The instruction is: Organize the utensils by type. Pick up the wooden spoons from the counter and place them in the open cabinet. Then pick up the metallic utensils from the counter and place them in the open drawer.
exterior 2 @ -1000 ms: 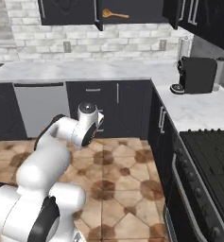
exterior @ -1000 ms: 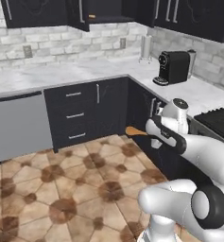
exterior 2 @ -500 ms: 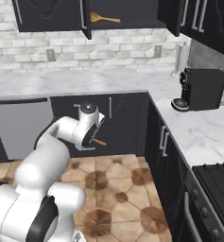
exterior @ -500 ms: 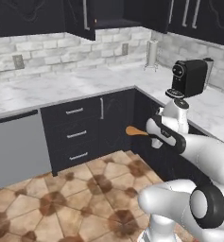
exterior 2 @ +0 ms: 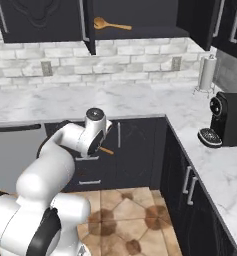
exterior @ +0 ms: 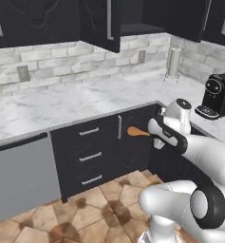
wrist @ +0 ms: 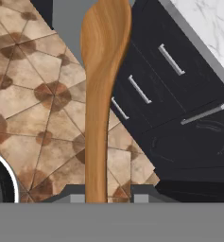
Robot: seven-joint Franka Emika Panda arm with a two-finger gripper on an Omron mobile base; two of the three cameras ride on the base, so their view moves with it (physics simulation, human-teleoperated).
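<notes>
Clamped on the handle of an orange-brown wooden spoon (wrist: pixel 101 94), the two-finger gripper (exterior: pixel 154 137) hangs in front of the black base cabinets (exterior: pixel 92 154), above the brown tiled floor (exterior: pixel 85 218). Its long axis runs straight out from the fingers, oval bowl foremost. Behind lies the white marble counter (exterior: pixel 80 102). Higher up, a second wooden spoon (exterior 2: pixel 110 24) lies on the shelf of the open black wall cabinet (exterior 2: pixel 155 31).

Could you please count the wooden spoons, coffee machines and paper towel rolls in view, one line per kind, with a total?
Wooden spoons: 2, one in the hand at, one on the open cabinet shelf
Coffee machines: 1
Paper towel rolls: 1
Total: 4
</notes>
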